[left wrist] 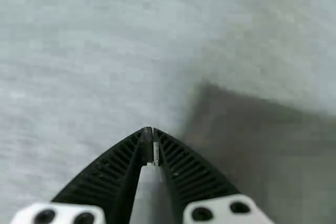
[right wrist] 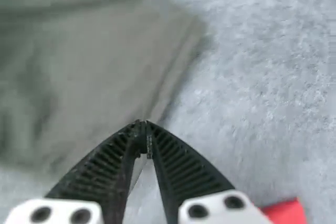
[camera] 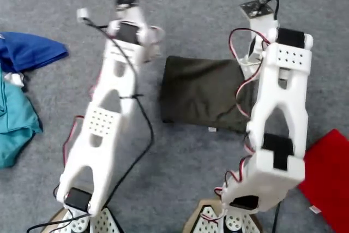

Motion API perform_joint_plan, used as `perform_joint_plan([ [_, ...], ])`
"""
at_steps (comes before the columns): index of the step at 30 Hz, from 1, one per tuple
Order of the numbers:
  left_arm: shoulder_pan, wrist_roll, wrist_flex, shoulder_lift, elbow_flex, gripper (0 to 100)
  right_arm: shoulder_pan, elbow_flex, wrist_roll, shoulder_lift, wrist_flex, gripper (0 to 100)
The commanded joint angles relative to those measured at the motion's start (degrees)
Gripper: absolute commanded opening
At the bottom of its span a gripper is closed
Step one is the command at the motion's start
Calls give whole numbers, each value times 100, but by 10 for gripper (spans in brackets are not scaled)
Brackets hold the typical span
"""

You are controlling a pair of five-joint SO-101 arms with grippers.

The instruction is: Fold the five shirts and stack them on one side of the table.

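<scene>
A folded olive shirt lies on the grey table between my two arms. My left gripper is shut with nothing in it, over bare table just beside the olive shirt's edge. My right gripper is also shut and empty, hanging over the olive shirt's border where cloth meets table. From above, the left arm stands at the shirt's left side and the right arm covers its right end.
A blue shirt and a teal shirt lie crumpled at the table's left edge. A red shirt lies at the near right, a corner of the red shirt showing by my right gripper.
</scene>
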State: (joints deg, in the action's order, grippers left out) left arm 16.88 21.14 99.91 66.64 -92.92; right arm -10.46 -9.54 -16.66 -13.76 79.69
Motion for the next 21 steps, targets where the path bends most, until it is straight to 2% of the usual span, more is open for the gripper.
perform_joint_plan([
  [1,501,44,-185,-400,-255,19,-136,84,53,-629,-1222,5],
  [9,853,88,-1530,268,-264,20,-101,-154,35,-1684,-1881,5],
  [13,1011,88,-1714,488,-281,20,-48,-338,26,-1930,-1864,5],
  [21,352,79,-2163,954,-97,20,-31,-541,26,-2185,-1873,5],
])
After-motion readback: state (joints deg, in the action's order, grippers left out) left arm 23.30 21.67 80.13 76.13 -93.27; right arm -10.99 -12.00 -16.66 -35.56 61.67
